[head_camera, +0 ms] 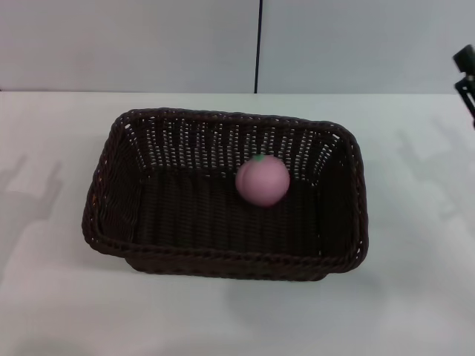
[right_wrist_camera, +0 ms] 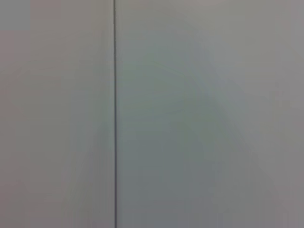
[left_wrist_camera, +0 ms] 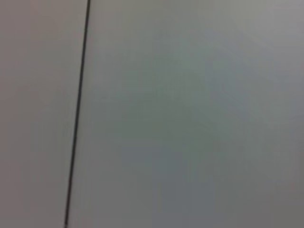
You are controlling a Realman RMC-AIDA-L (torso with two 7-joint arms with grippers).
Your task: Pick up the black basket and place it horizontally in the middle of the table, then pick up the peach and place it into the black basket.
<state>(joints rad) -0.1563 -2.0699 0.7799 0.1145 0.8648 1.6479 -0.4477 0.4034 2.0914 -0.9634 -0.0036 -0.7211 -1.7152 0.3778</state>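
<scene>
Now peach (head_camera: 262,180) inside black basket (head_camera: 223,256), mid-table (head_camera: 59,311); right hand (head_camera: 465,70) part open, empty.

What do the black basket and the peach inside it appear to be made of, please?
The black basket looks like woven wicker or a plastic imitation of it: dark strands, a braided rim and openwork slatted sides show. Its finish is slightly glossy. The peach looks like a toy, perhaps foam or soft plastic: its pink skin is smooth, matte and even, with a small green stem spot.
</scene>
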